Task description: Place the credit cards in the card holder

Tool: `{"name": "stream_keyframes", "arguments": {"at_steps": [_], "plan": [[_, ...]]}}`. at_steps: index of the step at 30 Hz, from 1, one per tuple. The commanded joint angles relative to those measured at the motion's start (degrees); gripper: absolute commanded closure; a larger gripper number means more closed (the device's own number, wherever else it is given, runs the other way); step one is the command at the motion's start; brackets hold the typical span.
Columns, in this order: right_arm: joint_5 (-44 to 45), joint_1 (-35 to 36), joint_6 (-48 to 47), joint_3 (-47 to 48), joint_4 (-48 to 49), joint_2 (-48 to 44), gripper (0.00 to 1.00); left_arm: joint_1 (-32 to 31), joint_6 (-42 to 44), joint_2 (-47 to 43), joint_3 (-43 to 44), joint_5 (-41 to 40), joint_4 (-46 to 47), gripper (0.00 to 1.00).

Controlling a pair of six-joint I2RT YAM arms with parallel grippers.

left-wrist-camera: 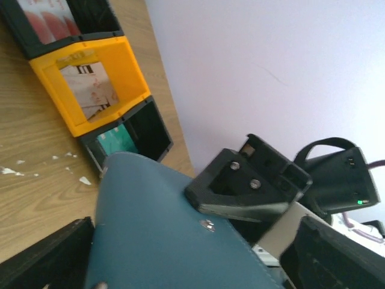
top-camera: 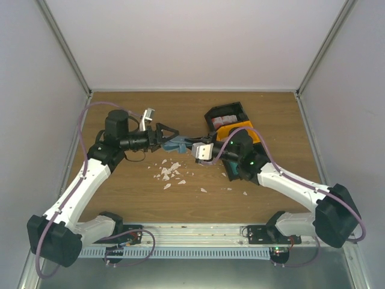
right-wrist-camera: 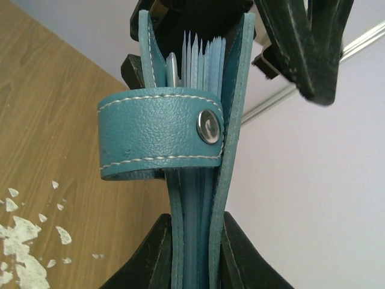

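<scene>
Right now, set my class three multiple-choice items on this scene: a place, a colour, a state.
1. Where is the card holder?
A) lying on the table
B) in a bin
C) raised between left gripper and right gripper

2. The stitching on its strap is:
A) white
B) red
C) black

3. The right gripper is:
A) wide open
B) shut on the card holder
C) out of view

Answers: 1C, the top view shows it aloft where both meet; 2A, pale thread edges the strap; 3B, it pinches the holder's lower end.

Card holder (left-wrist-camera: 153, 232) cut off below, black bin (left-wrist-camera: 96, 15) cropped above
</scene>
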Motion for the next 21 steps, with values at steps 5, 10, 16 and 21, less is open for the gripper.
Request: {"name": "stream_keyframes", "arguments": {"at_steps": [5,10,16,21], "plan": [[9.2,5.0,-11.4,4.4,-1.8,1.7,0.93,0.7,-4.9,0.2,-4.5,9.4,6.6,0.37],[11.8,5.9,-12.8,4.9,-0.4,3.6,0.92,0.7,-2.9,0.4,-4.8,9.8,4.7,0.6],[12.1,5.9,-5.2,2.4,4.5,1.9,0.52,0.9,-2.7,0.4,-5.3,9.8,6.0,0.91],[9.9,5.7,3.7,-0.2,-3.7,-3.6,0.34,1.7,-3.6,0.1,-4.8,7.1,10.7,1.0]]}}
